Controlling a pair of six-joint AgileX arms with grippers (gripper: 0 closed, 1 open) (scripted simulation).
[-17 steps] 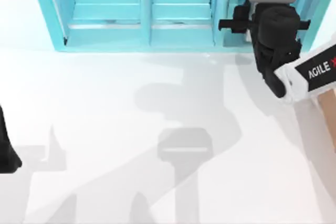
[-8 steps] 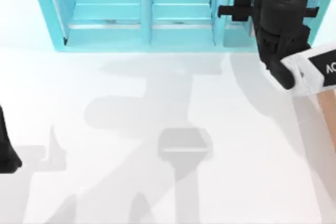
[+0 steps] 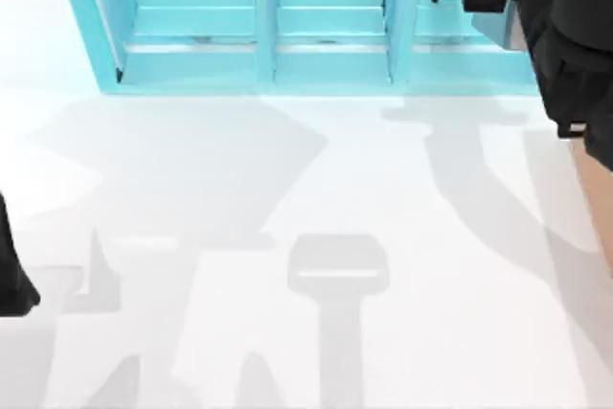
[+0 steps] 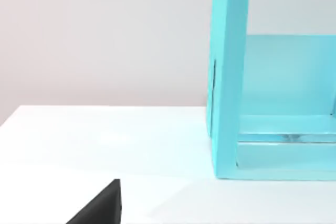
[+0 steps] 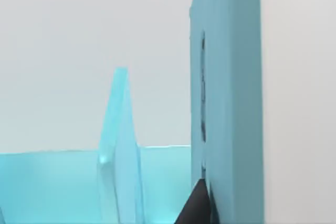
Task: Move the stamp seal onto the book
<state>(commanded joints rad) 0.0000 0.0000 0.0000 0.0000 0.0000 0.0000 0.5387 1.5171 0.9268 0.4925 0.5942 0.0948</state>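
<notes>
Right arm (image 3: 575, 55) over the cyan shelf's (image 3: 287, 26) right compartment; grip state unclear.

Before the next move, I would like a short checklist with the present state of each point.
1. Right arm position: at the far right, over the shelf unit; ok.
2. Right arm's grip: cannot tell.
3. Stamp seal located: cannot tell.
4. Book located: cannot tell.
5. Left arm out of the way: parked at the table's left edge; ok.
6. Wooden box near the right arm, at the right edge: collision margin cannot tell.
</notes>
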